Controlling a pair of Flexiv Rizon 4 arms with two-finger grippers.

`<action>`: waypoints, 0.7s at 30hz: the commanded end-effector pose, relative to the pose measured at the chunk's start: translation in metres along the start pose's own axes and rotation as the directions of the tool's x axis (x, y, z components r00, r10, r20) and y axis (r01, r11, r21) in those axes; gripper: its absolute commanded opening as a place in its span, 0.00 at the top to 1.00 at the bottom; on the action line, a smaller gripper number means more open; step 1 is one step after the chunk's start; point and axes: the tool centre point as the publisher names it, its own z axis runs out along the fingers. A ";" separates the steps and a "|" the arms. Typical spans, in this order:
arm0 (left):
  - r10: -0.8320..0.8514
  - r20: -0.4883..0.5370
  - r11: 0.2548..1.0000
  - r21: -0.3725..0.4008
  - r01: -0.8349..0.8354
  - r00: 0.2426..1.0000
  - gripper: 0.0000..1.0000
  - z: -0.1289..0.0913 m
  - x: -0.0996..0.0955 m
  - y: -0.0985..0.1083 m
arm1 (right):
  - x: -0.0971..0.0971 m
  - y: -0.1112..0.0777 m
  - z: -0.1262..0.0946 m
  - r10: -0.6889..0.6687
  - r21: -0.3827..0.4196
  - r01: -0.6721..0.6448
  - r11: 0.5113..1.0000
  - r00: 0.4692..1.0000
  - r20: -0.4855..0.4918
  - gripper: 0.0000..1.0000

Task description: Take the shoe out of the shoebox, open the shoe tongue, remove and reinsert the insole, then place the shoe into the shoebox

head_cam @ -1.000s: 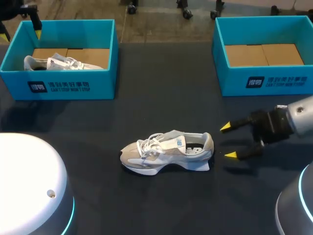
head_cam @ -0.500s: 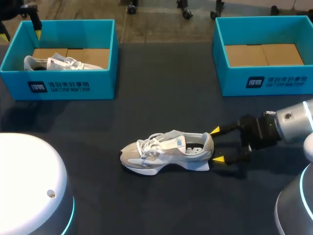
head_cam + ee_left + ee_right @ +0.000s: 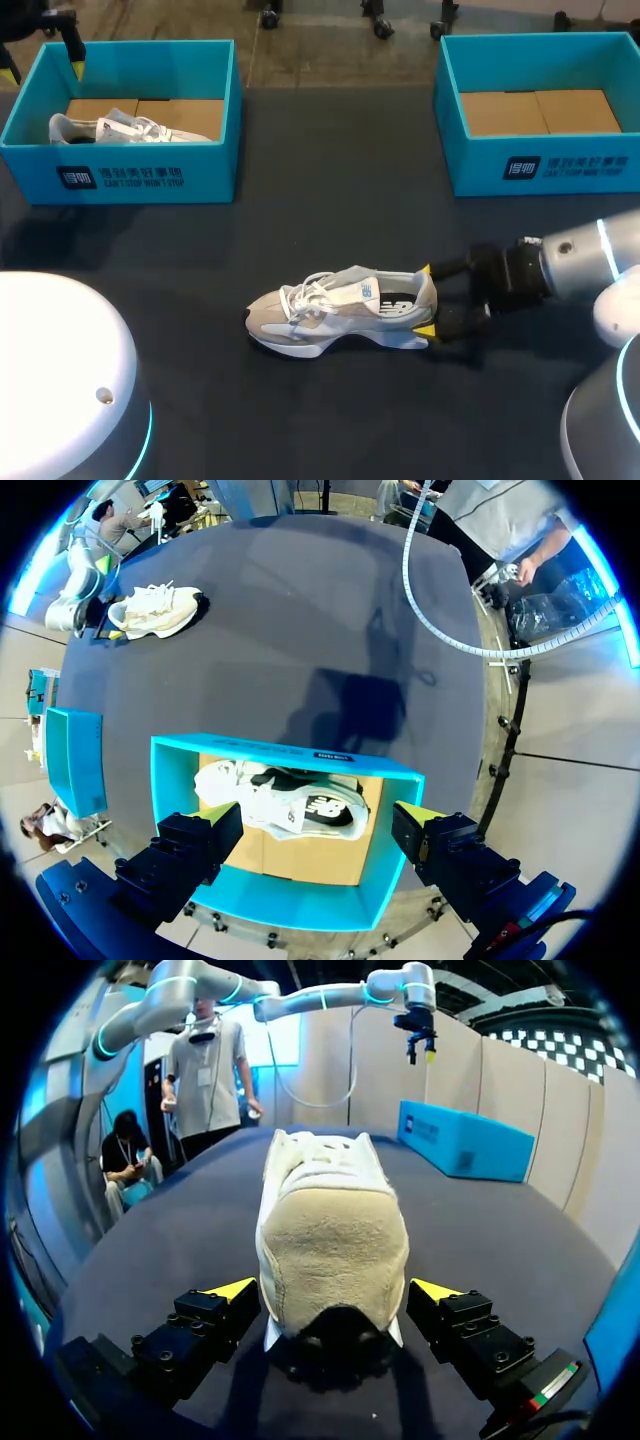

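1. The shoe (image 3: 340, 310) is seen lying on its sole on the dark table (image 3: 330, 180), near the middle, with its toe towards the robot's left and its heel towards the right.
2. The right gripper (image 3: 425, 300) is held low at the heel, with one yellow-tipped finger on each side of it.
3. In the right wrist view, the heel of the shoe (image 3: 330, 1250) is framed between the spread fingers of the right gripper (image 3: 335, 1290). A narrow gap seems to be left on each side, so the heel is judged not to be clamped, though this is hard to settle.
4. The left shoebox (image 3: 120, 175) is placed at the far left of the table, and a second shoe (image 3: 120, 128) is seen inside it on the cardboard floor.
5. The left gripper (image 3: 315, 820) is held above that box with its fingers wide apart, and nothing is gripped.
6. The right shoebox (image 3: 540, 165) is placed at the far right, well apart from the shoe on the table.
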 end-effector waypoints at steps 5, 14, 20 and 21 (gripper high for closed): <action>0.000 -0.002 1.000 -0.003 0.000 1.000 0.00 0.000 0.000 -0.002 | 0.003 -0.001 0.019 0.007 -0.020 -0.007 1.000 1.000 0.017 0.00; 0.000 -0.002 1.000 -0.003 0.000 1.000 0.00 0.000 0.000 -0.002 | -0.001 -0.002 0.031 0.006 -0.045 -0.005 0.999 1.000 0.017 0.00; 0.000 -0.002 1.000 -0.003 0.000 1.000 0.00 0.000 0.000 -0.002 | -0.005 -0.007 0.037 0.006 -0.056 -0.006 0.998 1.000 0.008 0.00; 0.000 -0.002 1.000 -0.003 0.000 1.000 0.00 0.000 0.000 -0.002 | -0.006 -0.008 0.038 0.008 -0.059 -0.007 0.998 1.000 0.005 0.00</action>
